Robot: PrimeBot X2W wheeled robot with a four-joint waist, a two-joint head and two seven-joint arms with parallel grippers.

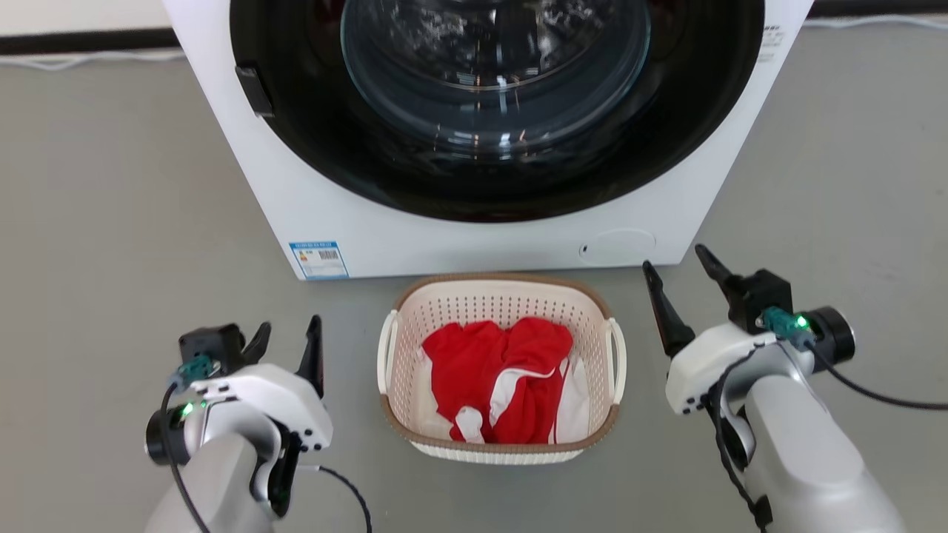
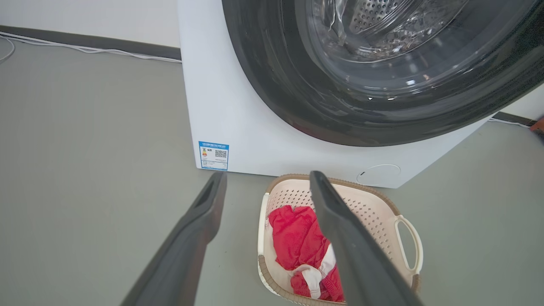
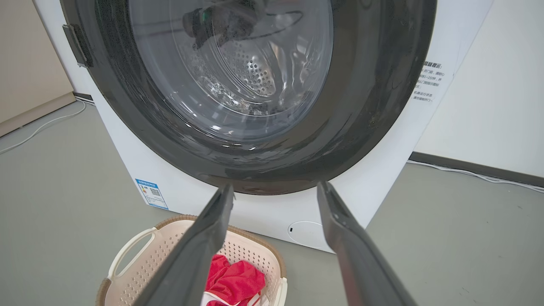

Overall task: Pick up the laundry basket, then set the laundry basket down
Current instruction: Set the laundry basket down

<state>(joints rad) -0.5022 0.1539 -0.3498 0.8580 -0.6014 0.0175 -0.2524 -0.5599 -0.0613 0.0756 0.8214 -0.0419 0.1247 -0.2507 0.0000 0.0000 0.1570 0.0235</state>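
Perforated cream basket [image 1: 481, 305], brown woven-look rim, crumpled red cloth [image 1: 489, 363] inside, at glossy white washer's [image 1: 311, 185] 6 o'clock. Left gripper [image 1: 290, 332] at basket's 8, right gripper [image 1: 674, 260] at 3, both with fingers spread.

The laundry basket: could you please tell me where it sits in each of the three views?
Head view: laundry basket lower centre, before the washing machine.
Left wrist view: laundry basket bottom, right of centre.
Right wrist view: laundry basket bottom left.
Shared landmark: the washing machine's blue label.
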